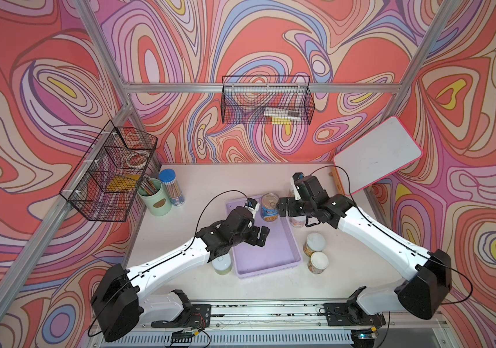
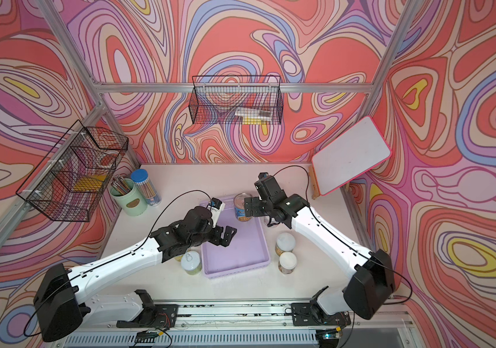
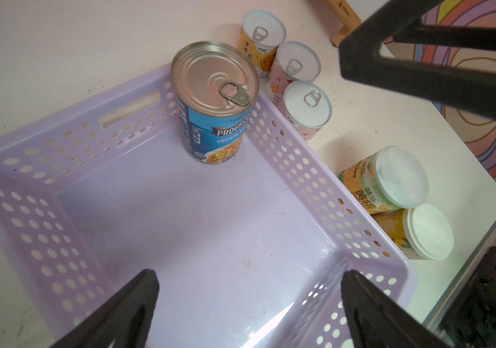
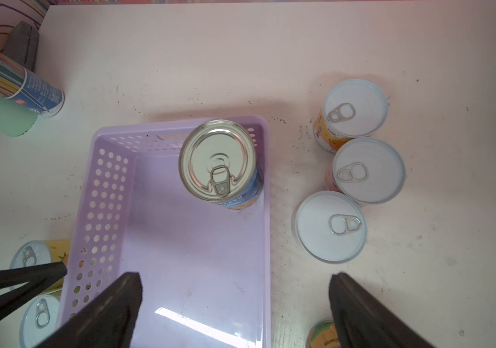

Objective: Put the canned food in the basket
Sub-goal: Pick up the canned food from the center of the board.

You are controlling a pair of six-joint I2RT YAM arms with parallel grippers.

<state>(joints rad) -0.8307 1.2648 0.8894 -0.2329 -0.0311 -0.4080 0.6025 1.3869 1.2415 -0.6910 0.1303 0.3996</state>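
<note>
Although both arms reach over the table (image 1: 255,289), neither holds anything. Nearest, two small tins (image 4: 40,313) stand just outside the left wall of the lavender basket (image 1: 267,269), by its near corner. Two pale-lidded tins (image 1: 319,262) stand close together beside its near right corner. The left gripper (image 3: 249,280) hangs above the basket's bare floor, fingers spread wide, with free room between the perforated walls. Farther on, the right gripper (image 4: 236,286), fingers equally wide, straddles the basket's right wall from above. The blue-labelled can (image 3: 213,102) stands upright in the far right corner, close against both walls. Just outside that wall, three pull-tab tins (image 4: 368,170) stand in a tight row. Open tabletop lies beyond the far rim, up to the pencil cup (image 1: 154,197) at far left.
</note>
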